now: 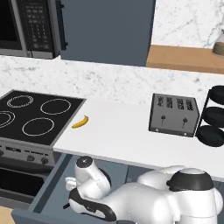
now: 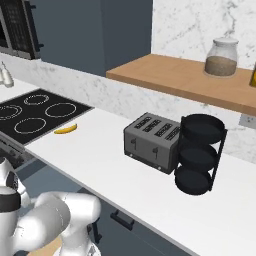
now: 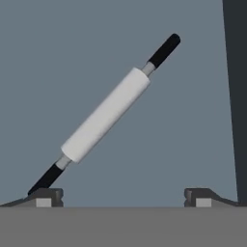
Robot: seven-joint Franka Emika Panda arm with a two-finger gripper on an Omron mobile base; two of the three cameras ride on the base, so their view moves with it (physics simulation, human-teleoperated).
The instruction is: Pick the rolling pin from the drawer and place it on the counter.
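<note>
The rolling pin [image 3: 106, 115], a white rod with black handle tips, lies diagonally on the slate-blue floor of the drawer [image 3: 183, 120]. My gripper [image 3: 123, 200] is open above it, pointing down into the drawer. The pin sits left of the middle of the gap, and its lower black handle ends close to the left fingertip [image 3: 44, 198]. Nothing is held. From the left base view the drawer [image 1: 50, 188] stands pulled out under the white counter [image 1: 118, 135], with my arm bent down into it and hiding most of the inside.
On the counter [image 2: 100, 160] lie a yellow banana [image 1: 80, 122], a grey toaster [image 1: 173, 114] and a black tiered rack [image 1: 213, 116]. The black stovetop [image 1: 35, 116] is to the left. A dark drawer wall [image 3: 236, 96] runs along the hand view's right.
</note>
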